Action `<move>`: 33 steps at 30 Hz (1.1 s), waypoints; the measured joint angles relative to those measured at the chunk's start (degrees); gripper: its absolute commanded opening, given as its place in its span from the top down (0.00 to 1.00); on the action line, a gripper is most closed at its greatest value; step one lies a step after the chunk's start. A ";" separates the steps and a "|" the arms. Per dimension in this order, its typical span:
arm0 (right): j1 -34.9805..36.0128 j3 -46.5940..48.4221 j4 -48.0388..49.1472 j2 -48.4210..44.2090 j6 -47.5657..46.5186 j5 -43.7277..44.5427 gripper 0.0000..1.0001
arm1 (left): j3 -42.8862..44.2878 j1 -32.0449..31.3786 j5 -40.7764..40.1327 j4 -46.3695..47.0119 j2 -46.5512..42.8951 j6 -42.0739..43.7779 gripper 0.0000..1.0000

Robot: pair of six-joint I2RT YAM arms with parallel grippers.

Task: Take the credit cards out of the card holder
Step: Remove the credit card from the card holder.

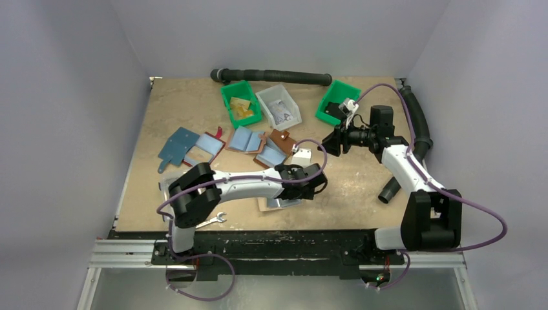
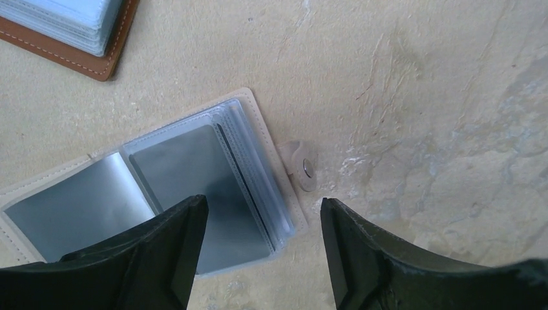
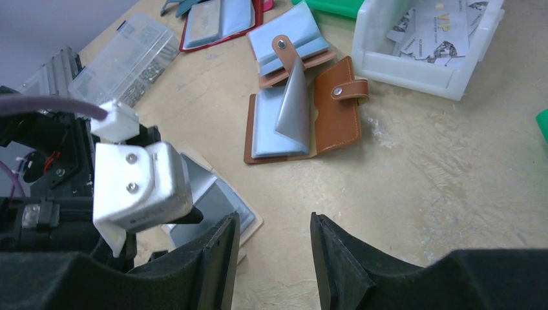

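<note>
Holder (image 2: 247, 98) lies open flat on the table (image 2: 420, 97), grey card (image 2: 187, 177) in its sleeve. Left gripper (image 2: 262, 206) points down just above it, jaws apart, holding nothing. Right gripper (image 3: 274, 223) hangs higher up, jaws apart, empty too.

Wooden table (image 1: 352, 187) carries open card holder (image 2: 213, 174), wallets (image 1: 281, 138), bins (image 1: 226, 103), wrench (image 1: 213, 220).

The card holder (image 2: 257, 169) lies open and flat near the middle of the table's (image 1: 349, 194) near edge, a dark grey card (image 2: 187, 181) tucked in its clear sleeves.
</note>
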 measured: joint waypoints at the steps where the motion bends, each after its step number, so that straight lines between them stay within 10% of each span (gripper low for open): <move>1: 0.00 0.00 -0.04 0.00 -0.09 0.15 0.49 | 1.09 -0.35 -0.42 -1.29 1.05 -0.15 0.32; 33: 0.00 0.00 -0.55 0.63 -0.35 0.55 0.48 | 3.19 -1.40 -4.83 -9.11 3.96 0.17 0.33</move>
